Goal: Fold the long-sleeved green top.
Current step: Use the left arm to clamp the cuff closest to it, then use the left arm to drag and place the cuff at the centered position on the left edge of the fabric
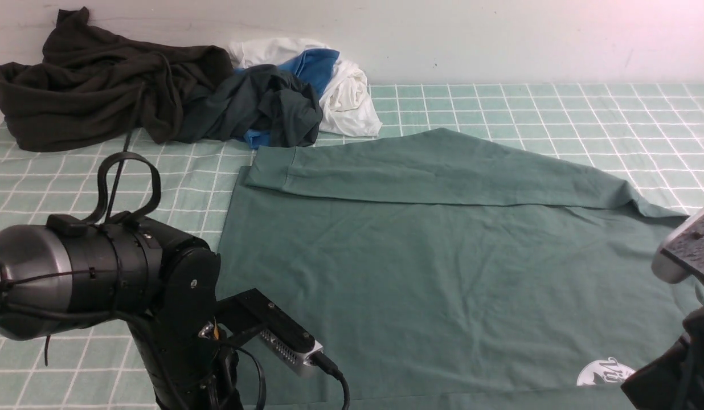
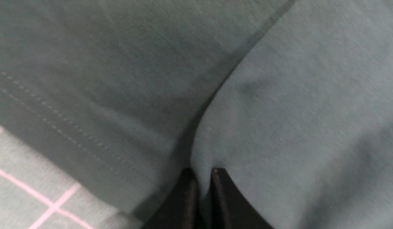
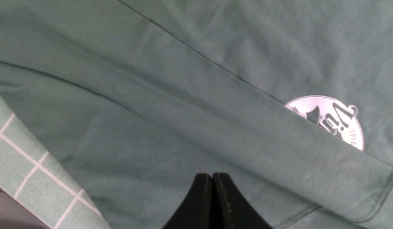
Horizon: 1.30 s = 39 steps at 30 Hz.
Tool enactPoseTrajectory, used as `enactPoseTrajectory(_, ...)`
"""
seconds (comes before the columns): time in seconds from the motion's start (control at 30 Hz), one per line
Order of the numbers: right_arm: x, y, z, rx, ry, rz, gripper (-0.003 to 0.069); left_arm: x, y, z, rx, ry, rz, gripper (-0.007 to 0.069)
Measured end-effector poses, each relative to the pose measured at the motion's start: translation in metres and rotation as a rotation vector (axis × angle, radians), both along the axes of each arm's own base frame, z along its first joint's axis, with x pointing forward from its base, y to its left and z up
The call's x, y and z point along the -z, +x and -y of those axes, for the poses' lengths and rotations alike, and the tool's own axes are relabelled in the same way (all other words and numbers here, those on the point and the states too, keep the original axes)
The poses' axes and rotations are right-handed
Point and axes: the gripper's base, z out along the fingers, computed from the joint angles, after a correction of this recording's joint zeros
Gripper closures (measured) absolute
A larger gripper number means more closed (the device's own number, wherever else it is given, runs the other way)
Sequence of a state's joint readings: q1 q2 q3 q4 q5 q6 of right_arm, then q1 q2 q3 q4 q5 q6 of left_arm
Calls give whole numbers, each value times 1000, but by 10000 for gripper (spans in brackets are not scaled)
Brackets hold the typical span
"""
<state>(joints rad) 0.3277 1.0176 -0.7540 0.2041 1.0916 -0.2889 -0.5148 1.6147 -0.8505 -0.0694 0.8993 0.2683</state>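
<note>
Lying flat: green long-sleeved top [image 1: 443,273], sleeve [image 1: 432,171] across; left claw [image 2: 201,173] pinching it, right claw [image 3: 212,175] closed.

Left pincer [image 2: 201,174], right pincer [image 3: 212,176]: both closed.

**Plain Wall Behind a Checked Cloth**

A pale green tablecloth with a thin white grid [image 1: 557,108] lay spread flat across the foreground. Behind the cloth's far edge rose a plain matte white wall [image 1: 500,40], softly and evenly lit.

Before you, the checked tablecloth [image 1: 557,108] bears the green long-sleeved top [image 1: 443,256], plus a dark olive garment [image 1: 90,85], teal-grey garment [image 1: 261,108] and white garment [image 1: 349,97] heaped far-left.
</note>
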Motion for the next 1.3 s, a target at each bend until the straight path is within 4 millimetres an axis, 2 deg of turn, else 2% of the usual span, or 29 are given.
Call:
enactPoseTrajectory(0.17,10,5,11,184,-17,12,673,-27,5,2,5,-32,61,607)
enactPoseTrajectory(0.2,19,6,20,272,-40,15,666,-41,9,5,9,-50,98,607)
enactPoseTrajectory(0.27,31,5,30,348,-72,11,647,-52,13,6,12,-62,126,607)
enactPoseTrajectory(0.43,50,7,56,529,-121,3,508,-64,19,10,24,-80,169,607)
enactPoseTrajectory(0.47,54,11,63,596,-119,-1,423,-64,19,10,34,-79,170,607)
enactPoseTrajectory(0.5,56,13,66,628,-114,2,375,-64,19,9,38,-78,171,607)
enactPoseTrajectory(0.63,64,25,73,700,-90,13,249,-64,19,9,42,-78,173,607)
enactPoseTrajectory(0.7,72,35,73,714,-79,14,214,-64,19,10,41,-80,172,607)
enactPoseTrajectory(0.8,82,45,73,720,-74,3,204,-64,19,10,37,-86,168,607)
enactPoseTrajectory(0.9,107,55,72,714,-100,-86,215,-64,19,11,32,-94,166,607)
enactPoseTrajectory(1.0,127,59,72,697,-138,-172,282,-64,19,11,32,-97,169,607)
enactPoseTrajectory(1.03,128,59,72,697,-139,-175,297,-64,19,11,32,-97,169,607)
enactPoseTrajectory(1.07,130,64,72,700,-137,-185,373,-64,19,11,36,-97,171,607)
enactPoseTrajectory(1.1,130,64,72,701,-136,-184,396,-64,19,11,39,-97,171,607)
enactPoseTrajectory(1.17,130,68,72,701,-139,-181,542,-64,20,11,49,-97,182,607)
enactPoseTrajectory(1.2,129,68,72,701,-141,-177,592,-65,21,11,53,-95,192,607)
enactPoseTrajectory(1.3,127,68,74,707,-154,-168,646,-69,26,12,64,-90,230,607)
